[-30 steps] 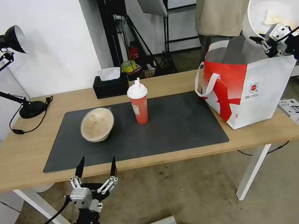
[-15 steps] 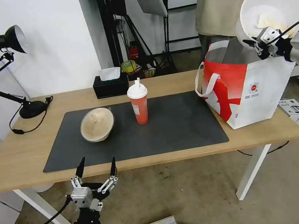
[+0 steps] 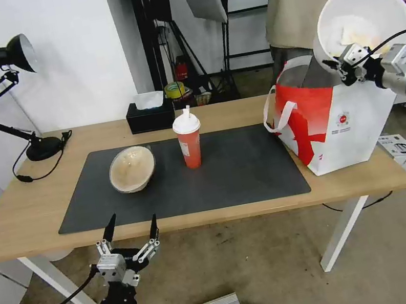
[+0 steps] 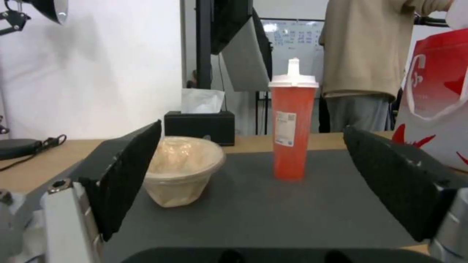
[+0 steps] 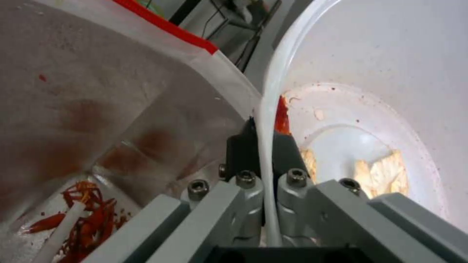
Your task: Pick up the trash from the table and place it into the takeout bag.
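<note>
You are in the bagging step for the first piece of trash; your right gripper (image 3: 345, 65) has its fingers (image 5: 244, 146) pinched on the rim of the white bowl (image 3: 364, 16), one inside and one outside, and it holds the bowl tilted in the air above the open mouth of the takeout bag (image 3: 335, 119); scraps cling to the bowl's floor, and the right wrist view looks past the rim into the bag's lining.

The bag stands at the right end of the tabletop (image 3: 26, 212), just off the right edge of the dark mat (image 3: 237, 172); the beige bowl (image 3: 132, 169) lies tipped on the mat's left half and the red cup (image 3: 189, 141) stands upright near the mat's middle, towards the far edge; the two are apart.

Your left gripper (image 3: 129, 233) hovers higher than the tabletop, by its near edge, with its fingers spread wide and nothing between them.

The next move, as I judge it, calls for lowering the bowl until its base is inside the bag's mouth before you release, minding the strap handles and the tilt, lest scraps spill.

Against a second ago, the white bowl has come leftward and down, from beyond the bag's right side towards its opening; the left gripper, cup and beige bowl have not moved.
</note>
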Tool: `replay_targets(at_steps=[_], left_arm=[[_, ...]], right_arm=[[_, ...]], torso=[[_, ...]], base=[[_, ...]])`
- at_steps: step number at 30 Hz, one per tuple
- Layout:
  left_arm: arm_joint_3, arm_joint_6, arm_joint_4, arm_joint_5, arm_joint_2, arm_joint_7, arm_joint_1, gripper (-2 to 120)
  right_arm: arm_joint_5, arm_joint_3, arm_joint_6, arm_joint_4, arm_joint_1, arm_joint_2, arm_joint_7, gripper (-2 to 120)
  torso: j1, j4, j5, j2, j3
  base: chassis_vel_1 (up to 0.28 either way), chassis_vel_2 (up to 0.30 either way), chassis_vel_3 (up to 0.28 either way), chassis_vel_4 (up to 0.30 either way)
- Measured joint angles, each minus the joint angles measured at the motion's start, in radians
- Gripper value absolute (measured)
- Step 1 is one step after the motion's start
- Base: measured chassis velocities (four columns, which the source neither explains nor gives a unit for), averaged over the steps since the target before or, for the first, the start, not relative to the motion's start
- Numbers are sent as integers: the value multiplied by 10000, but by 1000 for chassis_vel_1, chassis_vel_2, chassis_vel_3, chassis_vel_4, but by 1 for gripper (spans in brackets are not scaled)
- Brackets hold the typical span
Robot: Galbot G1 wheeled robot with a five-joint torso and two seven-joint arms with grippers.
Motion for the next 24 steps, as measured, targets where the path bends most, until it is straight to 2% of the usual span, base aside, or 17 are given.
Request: replay_targets(at_steps=[24], left_arm=[[23,-1,135,-9,-5,1,-46,100]], right_arm=[[-187,-408,81,-366,692,278,-31,0]], torso=[[0,-1,0,0,-1]], base=[[0,0,0,0]])
